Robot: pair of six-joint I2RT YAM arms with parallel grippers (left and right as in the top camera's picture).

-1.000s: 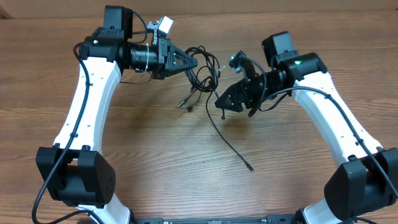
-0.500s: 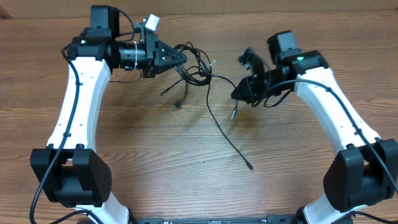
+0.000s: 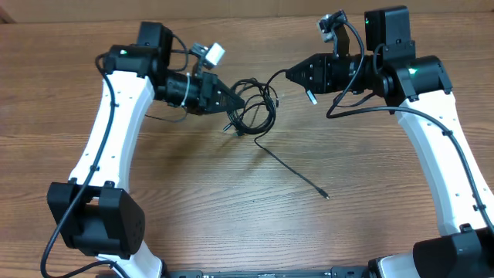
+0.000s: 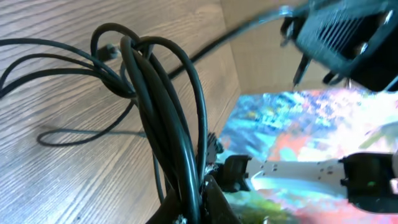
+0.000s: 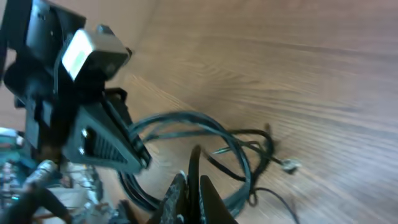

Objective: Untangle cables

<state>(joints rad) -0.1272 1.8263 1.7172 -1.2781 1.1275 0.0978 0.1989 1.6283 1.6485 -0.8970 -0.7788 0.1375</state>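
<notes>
A tangle of thin black cables (image 3: 256,108) hangs well above the wooden table between my two arms. My left gripper (image 3: 238,102) is shut on the left side of the bundle; in the left wrist view several strands (image 4: 166,118) run up out of its closed tips (image 4: 200,202). My right gripper (image 3: 291,74) is shut on one strand that curves slackly from the tangle to it. In the right wrist view that strand (image 5: 193,163) sits clamped between the jaws (image 5: 194,186). A long free end (image 3: 297,174) trails across the table to a small plug (image 3: 327,197).
A loose connector (image 5: 289,165) pokes from the loops, and another (image 3: 312,97) dangles under the right gripper. The left gripper's black body (image 5: 93,134) stands close in front of the right wrist camera. The table's far edge (image 3: 255,17) lies just behind both arms.
My right gripper closed on a strand and drew it up and back toward the far edge. The left gripper shifted nearer with the bundle. The trailing end slid right.
</notes>
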